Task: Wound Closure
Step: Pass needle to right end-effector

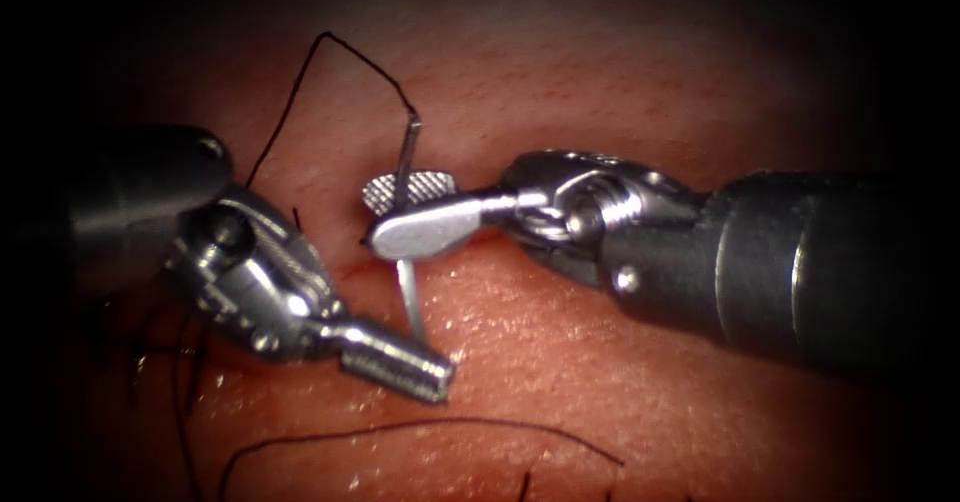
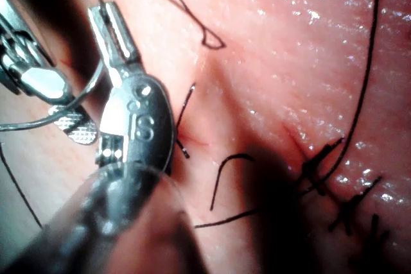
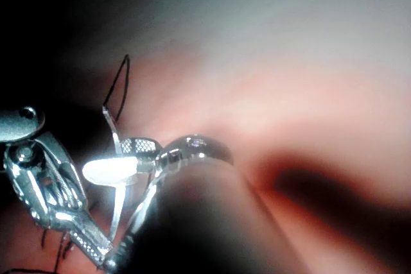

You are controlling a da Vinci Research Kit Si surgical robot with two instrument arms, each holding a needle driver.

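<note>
Right end effector open, left closed

We are looking down on the tissue from above and in front through the endoscope, with the right tool entering from the picture's right and the left tool from the left. We are also riding very close along the left shaft, facing its own tool and the stitched cut. Along the right shaft we are facing its tool at close range. All three views are sharing the needle.
</note>
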